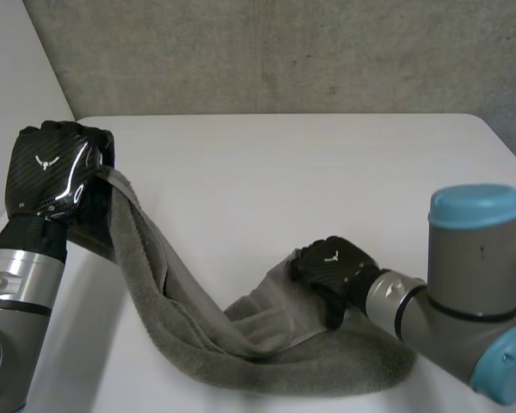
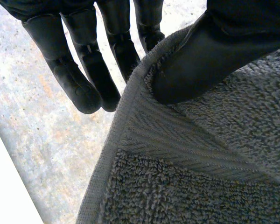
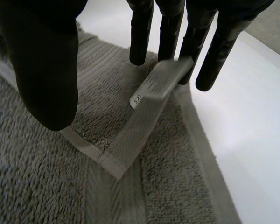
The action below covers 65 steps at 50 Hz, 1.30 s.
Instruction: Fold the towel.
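**Towel (image 1: pixel 189 318) lifted at one end, lying at the other**

In the head view the left hand (image 1: pixel 56 168) is raised at about 9 o'clock of the white table (image 1: pixel 327 172) and holds one end of the grey towel. Its wrist view shows the thumb pressed on the hem near a corner. The fingers (image 2: pixel 74 79) are straight behind the edge, so the cloth is pinched between them. From there the towel hangs down as a band to the table near 6 o'clock and lies bunched. The right hand (image 1: pixel 331 265) rests on this lying end, at about 5 o'clock. Its fingers (image 3: pixel 140 32) are straight and a little apart, tips at the cloth beside a small label (image 3: pixel 161 79). The thumb stands well apart from them, above a turned-over corner.
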{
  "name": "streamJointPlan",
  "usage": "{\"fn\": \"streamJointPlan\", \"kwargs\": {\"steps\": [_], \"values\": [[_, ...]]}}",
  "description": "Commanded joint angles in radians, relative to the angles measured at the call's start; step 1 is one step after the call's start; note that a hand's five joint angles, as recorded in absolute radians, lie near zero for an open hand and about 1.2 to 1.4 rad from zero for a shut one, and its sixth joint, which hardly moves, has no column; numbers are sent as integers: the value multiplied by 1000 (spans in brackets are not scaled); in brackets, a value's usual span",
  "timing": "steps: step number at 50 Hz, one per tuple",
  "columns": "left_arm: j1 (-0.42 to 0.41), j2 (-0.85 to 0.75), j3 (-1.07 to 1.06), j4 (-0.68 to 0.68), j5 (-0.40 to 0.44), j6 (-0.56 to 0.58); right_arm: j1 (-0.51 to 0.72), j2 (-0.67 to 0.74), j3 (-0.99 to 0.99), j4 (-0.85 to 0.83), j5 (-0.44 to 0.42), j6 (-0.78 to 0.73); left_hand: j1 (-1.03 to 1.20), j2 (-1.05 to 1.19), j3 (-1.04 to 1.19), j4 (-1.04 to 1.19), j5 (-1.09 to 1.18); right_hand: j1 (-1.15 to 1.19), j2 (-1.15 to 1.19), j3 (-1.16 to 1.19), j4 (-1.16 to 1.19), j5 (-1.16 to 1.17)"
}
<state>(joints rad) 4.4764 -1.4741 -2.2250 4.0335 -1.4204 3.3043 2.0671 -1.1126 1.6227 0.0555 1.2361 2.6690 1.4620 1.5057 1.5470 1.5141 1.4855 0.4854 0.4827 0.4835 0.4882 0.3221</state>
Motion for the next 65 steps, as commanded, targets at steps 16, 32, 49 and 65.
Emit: {"fn": "streamJointPlan", "kwargs": {"steps": [16, 32, 49, 65], "values": [[0, -14, -15, -1, 0, 1, 2, 5, 154, -194, -38, -37, -66, -109, -151, -118, -264, 84, 87, 86, 81, 73], [-2, -14, -19, -1, 0, 1, 7, 14, 172, -310, -27, -29, -66, -109, -151, -118, -264, 339, 342, 341, 337, 328], [-2, -8, -18, -2, -2, 5, -16, -121, 138, -355, -3, 87, -66, -109, -151, -118, -264, 911, 914, 913, 908, 900], [-8, 152, 208, -277, -6, 5, -303, -490, -249, 166, -27, 73, -66, -109, -151, -118, -264, 911, 914, 913, 908, 900]]}}
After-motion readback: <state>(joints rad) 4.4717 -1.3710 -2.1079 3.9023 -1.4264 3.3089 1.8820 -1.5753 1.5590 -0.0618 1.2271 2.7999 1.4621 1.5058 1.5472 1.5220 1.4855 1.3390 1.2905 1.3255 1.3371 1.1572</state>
